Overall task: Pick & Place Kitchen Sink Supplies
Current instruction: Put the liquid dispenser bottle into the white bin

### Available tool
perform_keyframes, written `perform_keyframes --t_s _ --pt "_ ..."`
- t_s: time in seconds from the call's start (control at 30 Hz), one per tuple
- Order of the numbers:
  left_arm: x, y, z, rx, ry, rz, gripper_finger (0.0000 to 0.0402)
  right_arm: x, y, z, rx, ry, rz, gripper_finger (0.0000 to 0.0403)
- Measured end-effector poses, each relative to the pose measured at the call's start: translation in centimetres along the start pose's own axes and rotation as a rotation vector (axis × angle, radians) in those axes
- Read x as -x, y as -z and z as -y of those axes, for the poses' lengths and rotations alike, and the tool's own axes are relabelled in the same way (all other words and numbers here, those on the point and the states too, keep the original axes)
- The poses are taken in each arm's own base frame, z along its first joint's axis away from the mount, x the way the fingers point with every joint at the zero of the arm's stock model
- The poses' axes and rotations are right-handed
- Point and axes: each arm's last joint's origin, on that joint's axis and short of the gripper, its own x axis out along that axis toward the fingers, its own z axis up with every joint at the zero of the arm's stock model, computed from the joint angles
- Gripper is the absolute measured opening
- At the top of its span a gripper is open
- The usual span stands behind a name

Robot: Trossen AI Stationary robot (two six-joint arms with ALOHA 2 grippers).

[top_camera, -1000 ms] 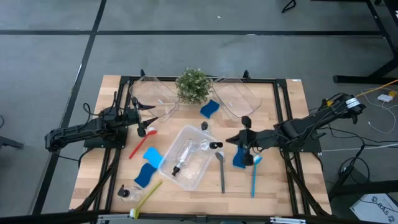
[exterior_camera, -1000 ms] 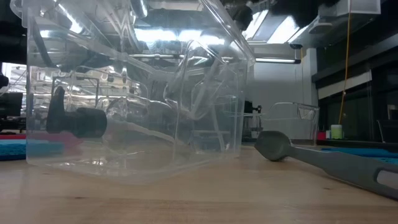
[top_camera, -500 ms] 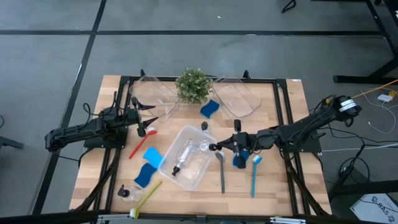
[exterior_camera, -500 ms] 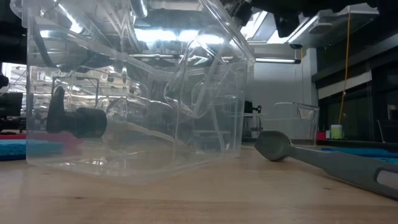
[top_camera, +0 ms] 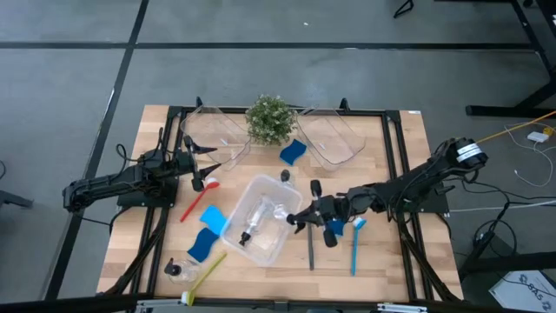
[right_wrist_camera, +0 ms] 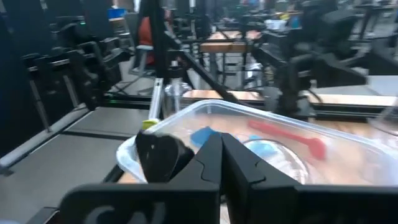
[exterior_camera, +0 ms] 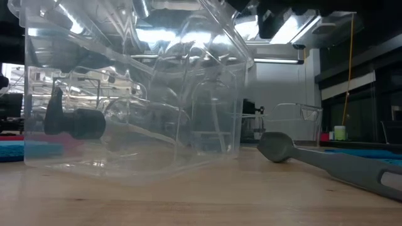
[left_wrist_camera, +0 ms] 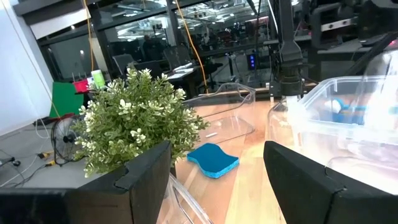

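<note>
The right gripper (top_camera: pixel 298 218), fingers closed, is at the black pump top of a bottle in the clear rectangular plastic bin (top_camera: pixel 268 249) at frame centre, probably to settle the bottle inside. The left gripper (top_camera: pixel 201 165) waits wide open at centre left.

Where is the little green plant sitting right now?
In the high view the plant stands at the table's far edge, in the middle, between two clear bins, with a blue sponge just beside it.

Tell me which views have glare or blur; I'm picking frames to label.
Low view: ceiling lights glare through the clear bin, smearing its contents. Right wrist view: soft throughout, with the right hand filling the foreground. High view: evenly lit, sharp.
</note>
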Motion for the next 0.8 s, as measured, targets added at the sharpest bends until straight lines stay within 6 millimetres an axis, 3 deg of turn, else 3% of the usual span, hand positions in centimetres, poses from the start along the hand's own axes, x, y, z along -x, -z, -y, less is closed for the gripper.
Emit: perform_keyframes --t_s 0.23,0.57,0.8 --pt "0.0 0.0 0.0 0.000 0.000 0.000 0.0251 -2.8 -0.8 -1.5 0.011 -0.102 -0.034 0.0002" --pt "0.0 0.0 0.0 0.000 0.000 0.000 0.0251 -8.3 0.6 -4.0 0.015 -0.270 -0.136 0.0002" --pt "0.0 0.0 0.0 0.000 0.000 0.000 0.0251 -9.5 0.6 -4.7 0.037 -0.337 -0.209 0.0002"
